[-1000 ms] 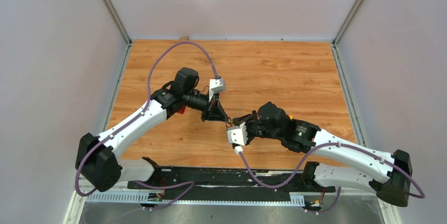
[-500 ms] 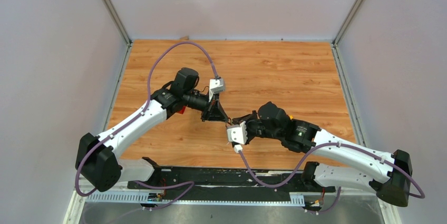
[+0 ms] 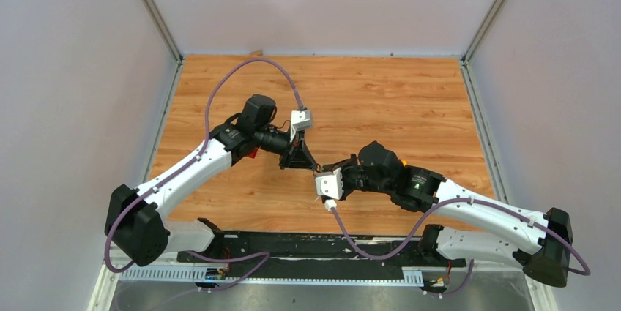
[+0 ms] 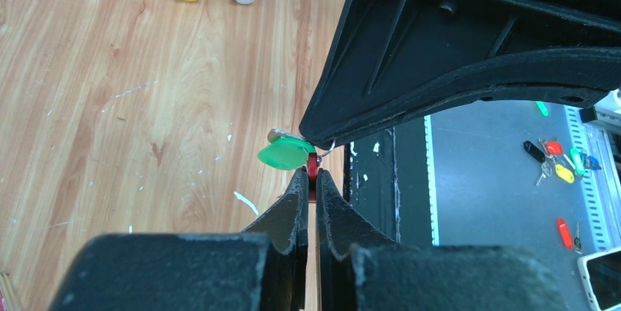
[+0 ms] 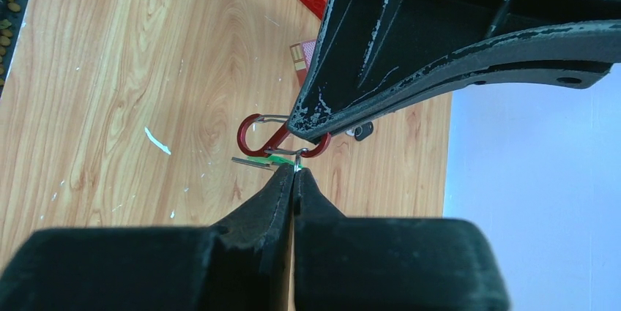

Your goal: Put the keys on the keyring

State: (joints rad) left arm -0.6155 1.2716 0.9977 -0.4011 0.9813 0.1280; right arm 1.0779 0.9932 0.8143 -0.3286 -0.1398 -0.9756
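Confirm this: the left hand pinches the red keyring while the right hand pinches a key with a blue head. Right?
Wrong in one respect: the head of the key is green, not blue, as the left wrist view shows. The left hand does pinch the red keyring, and the right hand pinches the key.

The left arm (image 3: 183, 172) and right arm (image 3: 483, 212) are clad in white shells with black joints; purple cables (image 3: 256, 58) are run along them.
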